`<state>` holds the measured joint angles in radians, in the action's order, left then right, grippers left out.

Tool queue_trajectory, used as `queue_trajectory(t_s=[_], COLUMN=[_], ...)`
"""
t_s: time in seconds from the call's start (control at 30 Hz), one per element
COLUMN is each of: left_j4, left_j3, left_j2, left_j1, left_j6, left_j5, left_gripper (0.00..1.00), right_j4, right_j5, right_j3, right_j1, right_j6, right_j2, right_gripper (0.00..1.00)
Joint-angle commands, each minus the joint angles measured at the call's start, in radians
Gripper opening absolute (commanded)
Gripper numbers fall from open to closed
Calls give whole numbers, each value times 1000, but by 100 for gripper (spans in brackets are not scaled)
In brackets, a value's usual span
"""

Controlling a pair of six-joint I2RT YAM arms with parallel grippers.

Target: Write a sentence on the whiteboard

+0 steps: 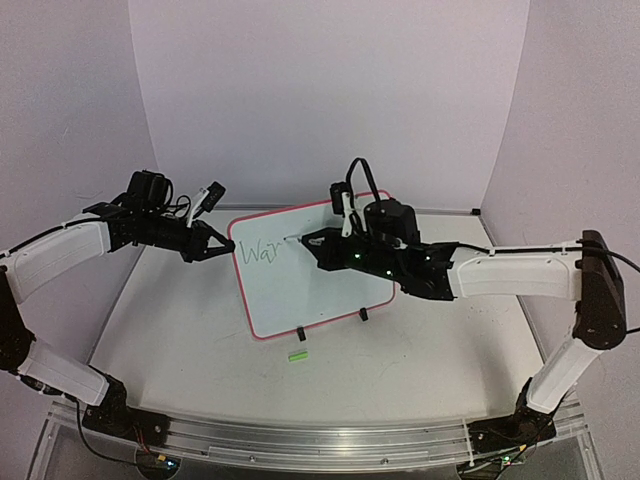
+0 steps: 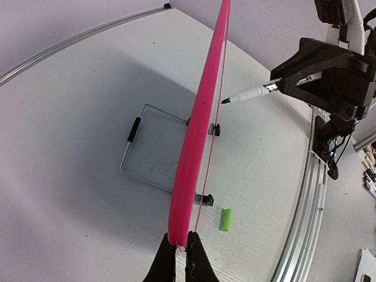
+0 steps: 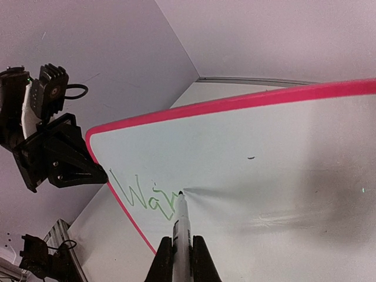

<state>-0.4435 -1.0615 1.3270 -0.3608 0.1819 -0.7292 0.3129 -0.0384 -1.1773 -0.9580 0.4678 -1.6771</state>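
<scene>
The whiteboard [image 1: 310,275] with a red-pink frame stands tilted on two black clip feet in the table's middle. Green letters "War" [image 1: 262,247] are on its upper left; they also show in the right wrist view [image 3: 144,197]. My left gripper [image 1: 225,245] is shut on the board's left edge; in the left wrist view the frame [image 2: 197,129] is pinched between the jaws [image 2: 180,247]. My right gripper [image 1: 318,240] is shut on a white marker [image 3: 181,235], its tip [image 3: 180,193] touching the board right after the letters.
The marker's green cap [image 1: 297,354] lies on the table in front of the board, also in the left wrist view [image 2: 225,219]. A wire stand [image 2: 150,147] props the board from behind. A small dark mark [image 3: 251,157] is on the board's face.
</scene>
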Motion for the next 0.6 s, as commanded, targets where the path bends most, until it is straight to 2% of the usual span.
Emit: queue_trajectory(t_s=[0.0, 0.37, 0.57], left_j4=[-36, -36, -39], left_j3=[-10, -12, -12], left_j2=[19, 19, 19], left_j1=[-30, -32, -32], left_j6=[30, 30, 31], left_j5=[30, 33, 39], left_gripper=[0, 0, 0], right_j4=[-32, -55, -57], right_j5=[-39, -177, -186], right_j3=[7, 31, 3], right_j1=[8, 53, 64], right_j6=[-55, -31, -25], right_j2=[87, 66, 30], right_gripper=[0, 0, 0])
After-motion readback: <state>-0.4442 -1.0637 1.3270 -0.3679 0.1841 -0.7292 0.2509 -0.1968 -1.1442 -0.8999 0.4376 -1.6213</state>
